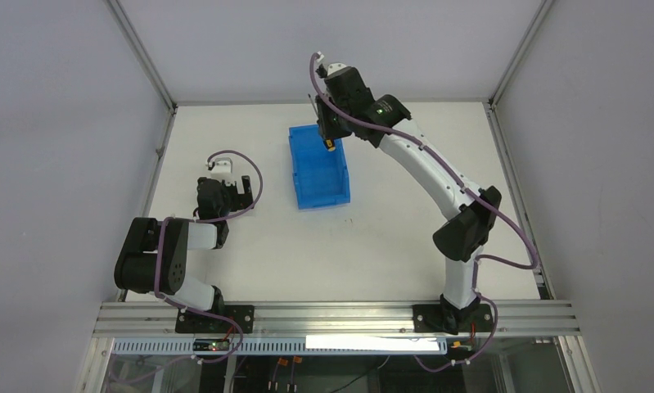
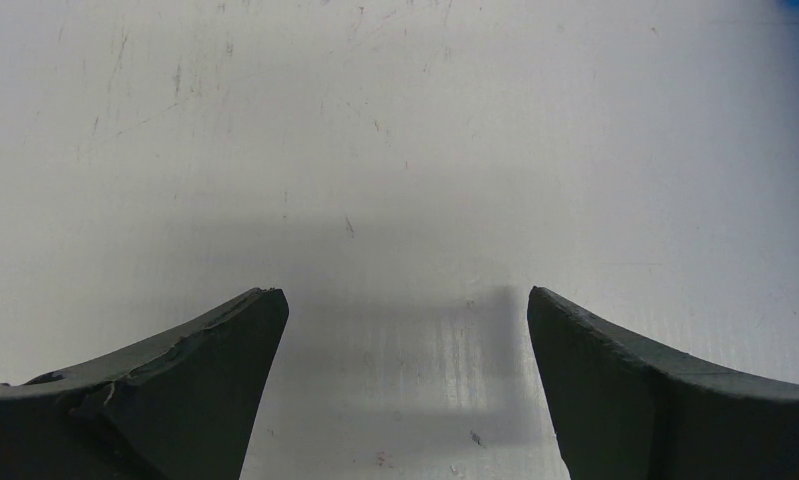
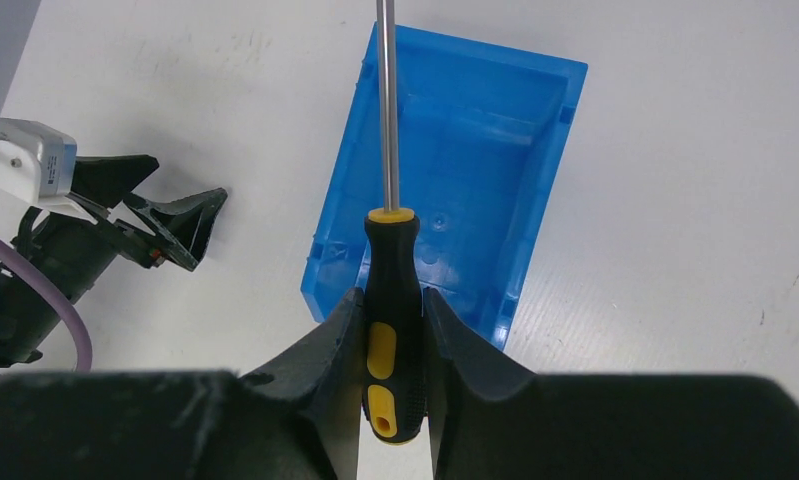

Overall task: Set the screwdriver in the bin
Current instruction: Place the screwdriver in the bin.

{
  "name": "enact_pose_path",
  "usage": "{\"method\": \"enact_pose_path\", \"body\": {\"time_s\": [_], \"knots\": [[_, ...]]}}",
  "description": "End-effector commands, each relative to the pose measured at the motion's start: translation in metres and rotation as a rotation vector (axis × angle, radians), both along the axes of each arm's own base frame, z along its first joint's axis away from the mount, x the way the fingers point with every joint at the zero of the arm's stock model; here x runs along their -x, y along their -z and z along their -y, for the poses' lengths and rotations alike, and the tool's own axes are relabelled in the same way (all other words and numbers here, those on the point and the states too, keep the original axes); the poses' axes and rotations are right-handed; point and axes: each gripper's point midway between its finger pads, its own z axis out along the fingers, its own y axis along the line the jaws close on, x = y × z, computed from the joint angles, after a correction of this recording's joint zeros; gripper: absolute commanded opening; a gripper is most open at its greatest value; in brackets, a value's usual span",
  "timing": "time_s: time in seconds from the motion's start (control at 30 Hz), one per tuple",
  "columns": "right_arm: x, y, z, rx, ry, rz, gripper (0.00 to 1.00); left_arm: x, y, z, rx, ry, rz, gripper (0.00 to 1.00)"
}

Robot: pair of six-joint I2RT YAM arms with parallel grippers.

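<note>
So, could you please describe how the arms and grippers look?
The left arm and right arm share white link tubes and bulky black joint housings, each trailed by a purple cable. A green light glows near the right wrist. The left gripper and right gripper each have two dark, matte, wedge-shaped fingers; one left finger's edge looks chipped.

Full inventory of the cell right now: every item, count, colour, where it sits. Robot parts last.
screwdriver: 1, black and yellow handle, grey metal shaft, held by the handle above the bin
bin: 1, translucent blue, mid-table toward the far edge, nothing visible inside
table: 1, white, under everything
rail: 1, silver, along the table's near edge, carrying both arm bases
left gripper: 1, black, open, low over bare table left of the bin
right gripper: 1, black, shut on the screwdriver handle, raised by the bin's far end
</note>
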Motion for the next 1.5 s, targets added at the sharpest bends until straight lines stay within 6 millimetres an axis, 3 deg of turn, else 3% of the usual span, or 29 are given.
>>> {"method": "enact_pose_path", "body": {"time_s": [0.0, 0.2, 0.73, 0.93, 1.17, 1.47], "knots": [[-0.017, -0.02, -0.009, -0.047, 0.048, 0.091, 0.13, -0.009, -0.016, -0.004, 0.01, -0.014, 0.053, 1.0], [-0.03, 0.026, -0.022, -0.04, 0.052, 0.091, 0.12, -0.009, -0.017, -0.004, 0.009, -0.014, 0.054, 1.0], [-0.047, 0.19, -0.03, 0.069, 0.084, -0.001, 0.11, -0.009, -0.017, -0.004, 0.01, -0.015, 0.054, 1.0], [-0.044, 0.229, -0.029, 0.104, 0.091, -0.057, 0.17, -0.009, -0.017, -0.004, 0.009, -0.016, 0.056, 1.0], [-0.039, 0.238, -0.027, 0.118, 0.095, -0.073, 0.21, -0.009, -0.016, -0.004, 0.01, -0.014, 0.054, 1.0], [-0.04, 0.199, -0.034, 0.148, 0.094, 0.0, 0.24, -0.009, -0.017, -0.004, 0.01, -0.015, 0.054, 1.0]]}}
